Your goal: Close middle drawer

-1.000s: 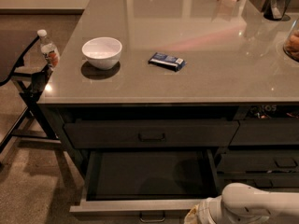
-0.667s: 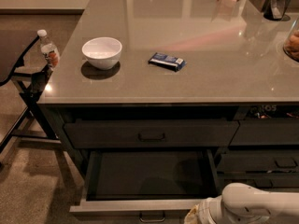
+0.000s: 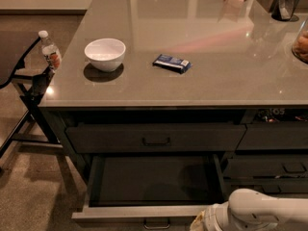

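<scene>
Grey worktop (image 3: 216,81) with white bowl (image 3: 105,53); below, middle drawer (image 3: 144,211) standing open, gripper (image 3: 199,221) by front rim, aperture: cannot tell.

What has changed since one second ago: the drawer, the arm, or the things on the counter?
Nothing visibly changed. The middle drawer is open as before, the pincer stays at the bottom edge, by the drawer's front, and the bowl, blue packet and bottle have not moved.
</scene>
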Tool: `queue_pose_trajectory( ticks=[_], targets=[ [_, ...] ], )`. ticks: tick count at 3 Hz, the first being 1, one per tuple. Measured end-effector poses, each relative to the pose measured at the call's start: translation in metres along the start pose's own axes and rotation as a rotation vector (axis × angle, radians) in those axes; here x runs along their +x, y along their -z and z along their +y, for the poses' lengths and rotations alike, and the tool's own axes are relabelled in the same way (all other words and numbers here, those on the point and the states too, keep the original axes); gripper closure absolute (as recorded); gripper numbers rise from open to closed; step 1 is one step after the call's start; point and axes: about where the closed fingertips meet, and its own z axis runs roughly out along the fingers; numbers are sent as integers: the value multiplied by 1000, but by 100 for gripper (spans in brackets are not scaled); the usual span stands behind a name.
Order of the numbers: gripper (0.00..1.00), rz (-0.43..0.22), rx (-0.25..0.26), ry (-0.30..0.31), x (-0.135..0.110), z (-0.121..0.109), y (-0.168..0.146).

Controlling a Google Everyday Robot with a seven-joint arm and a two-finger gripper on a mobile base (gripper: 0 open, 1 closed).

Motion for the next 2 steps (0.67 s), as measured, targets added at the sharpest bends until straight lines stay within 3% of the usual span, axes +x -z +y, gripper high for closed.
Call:
queue_pose_trajectory(
  ticks=[1,2],
  targets=[
    [11,-12,34,-8,1,-15,-4],
    [13,-12,34,-8,2,-12,-4]
  ],
)
